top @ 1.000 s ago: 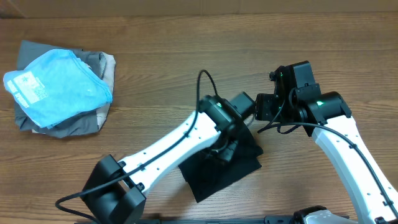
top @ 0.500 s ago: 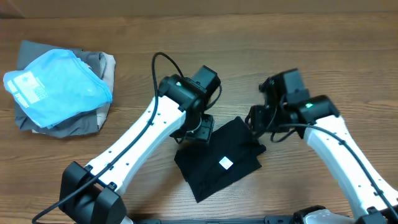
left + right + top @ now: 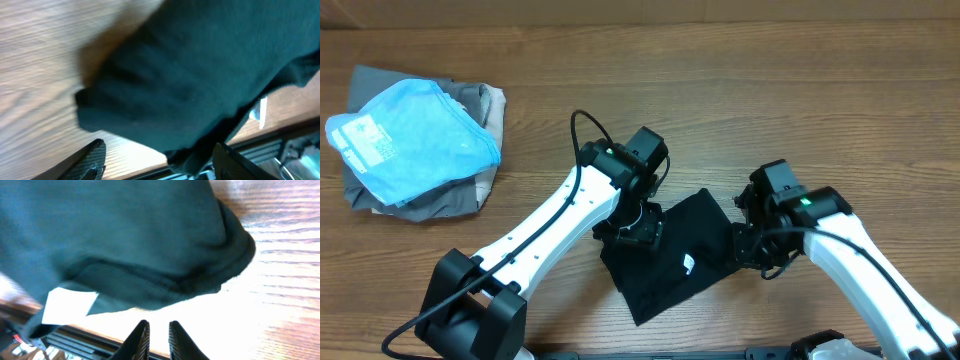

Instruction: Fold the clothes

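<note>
Tag (image 3: 688, 263) on T-shirt (image 3: 660, 280) narrower, right jaws lower.

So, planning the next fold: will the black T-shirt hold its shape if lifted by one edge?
Probably not: the T-shirt has soft, rolled edges, so it would likely droop. Lying in loose layers on the smooth wooden table, it may slide or come unfolded if pushed.

I've got the T-shirt (image 3: 670, 258) lying on the table (image 3: 820, 90), lower centre of the overhead frame. My left gripper (image 3: 640, 228) sits at its upper-left edge and my right gripper (image 3: 750, 245) at its right edge (one either side). Way off in the upper left, one garment (image 3: 415, 130) lies on top of a folded stack (image 3: 460, 195), well apart from the T-shirt.
</note>
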{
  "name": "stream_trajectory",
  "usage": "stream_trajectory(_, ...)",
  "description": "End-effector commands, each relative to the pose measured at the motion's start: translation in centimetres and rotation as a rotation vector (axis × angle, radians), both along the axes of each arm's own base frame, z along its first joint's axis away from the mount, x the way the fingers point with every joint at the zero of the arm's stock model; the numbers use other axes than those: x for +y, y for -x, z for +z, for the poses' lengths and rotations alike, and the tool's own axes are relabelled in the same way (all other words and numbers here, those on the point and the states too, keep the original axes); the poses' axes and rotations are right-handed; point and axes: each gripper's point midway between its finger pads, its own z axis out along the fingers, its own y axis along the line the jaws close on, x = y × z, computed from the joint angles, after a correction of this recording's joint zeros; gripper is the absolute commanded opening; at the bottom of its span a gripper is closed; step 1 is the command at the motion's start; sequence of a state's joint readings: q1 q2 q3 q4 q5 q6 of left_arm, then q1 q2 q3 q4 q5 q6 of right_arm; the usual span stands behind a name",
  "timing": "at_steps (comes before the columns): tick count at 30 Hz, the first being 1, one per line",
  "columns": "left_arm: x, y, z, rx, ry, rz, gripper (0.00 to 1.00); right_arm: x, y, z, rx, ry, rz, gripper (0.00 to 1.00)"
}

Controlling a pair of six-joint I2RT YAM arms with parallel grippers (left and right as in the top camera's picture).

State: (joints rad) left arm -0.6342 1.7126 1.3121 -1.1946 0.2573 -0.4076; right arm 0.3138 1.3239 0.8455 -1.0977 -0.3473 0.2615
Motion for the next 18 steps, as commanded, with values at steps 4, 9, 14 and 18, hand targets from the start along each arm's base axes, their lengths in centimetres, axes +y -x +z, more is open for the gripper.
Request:
stream_trajectory(4,-2.5,2.7,0.6,0.126,0.176,-0.023,0.78,-0.3,-1.5,2.5,-0.131,-0.002,-0.022,0.29)
stream_trajectory(9,-1.6,5.0,-1.1,0.216,0.134,0.015,0.8,-0.7,-2.5,2.3,-0.151,0.029,-0.089,0.33)
stream_trajectory(14,-1.4,8.4,-2.6,0.369,0.182,0.051,0.68,-1.3,-3.0,2.3,-0.151,0.035,-0.139,0.34)
stream_trajectory(18,-0.7,9.0,-4.3,0.378,0.154,0.087,0.69,-2.0,-3.4,2.3,-0.151,0.038,-0.173,0.33)
